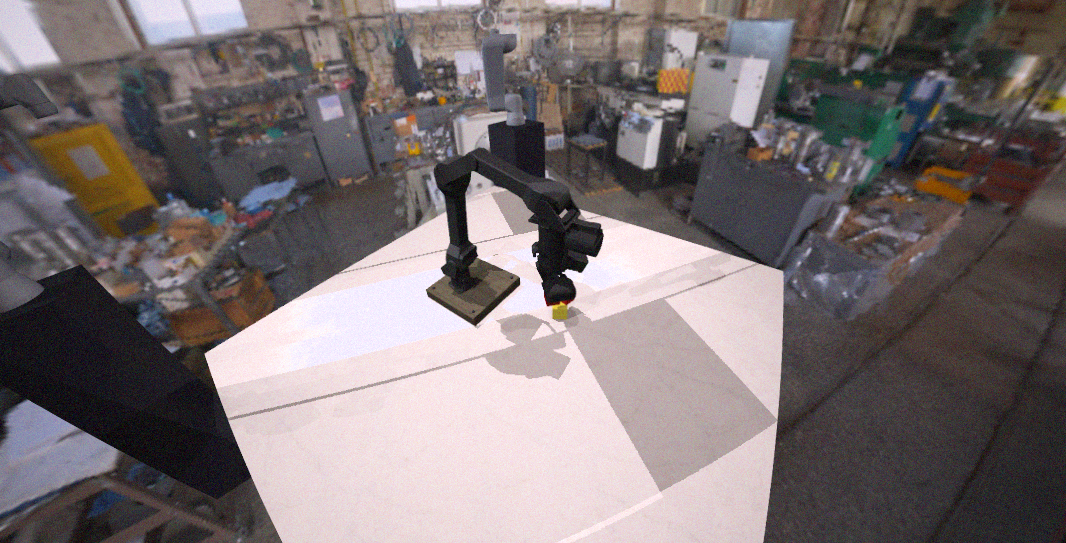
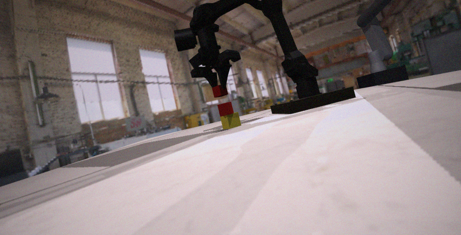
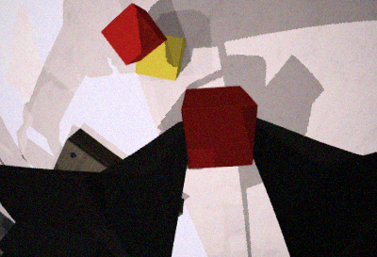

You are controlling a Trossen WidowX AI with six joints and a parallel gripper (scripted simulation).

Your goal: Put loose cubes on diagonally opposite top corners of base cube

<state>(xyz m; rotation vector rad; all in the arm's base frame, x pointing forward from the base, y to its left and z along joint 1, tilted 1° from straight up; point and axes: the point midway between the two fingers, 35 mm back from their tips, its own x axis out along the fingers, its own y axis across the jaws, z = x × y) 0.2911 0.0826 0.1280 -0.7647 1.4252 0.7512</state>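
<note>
The yellow base cube [image 1: 559, 311] [image 2: 231, 122] [image 3: 157, 64] sits on the table. One red cube [image 2: 225, 108] [image 3: 122, 33] rests on top of it, over one corner and overhanging, and looks level in the exterior view. My gripper [image 2: 219, 86] [image 3: 217, 127] points down and is shut on the other red cube [image 2: 220, 91] [image 3: 220, 132]. In the exterior view the held cube hangs above the resting one with a clear gap. In the wrist view the stack lies up and left of the held cube. In the top view the gripper hides most of the red cubes.
The arm's wooden base plate [image 1: 493, 299] [image 2: 332, 98] [image 3: 77, 155] stands on the pale table [image 1: 447, 464] near the stack. Arm shadows fall across the table. Other grey arms on dark pedestals [image 1: 516, 145] [image 1: 111, 382] stand farther off.
</note>
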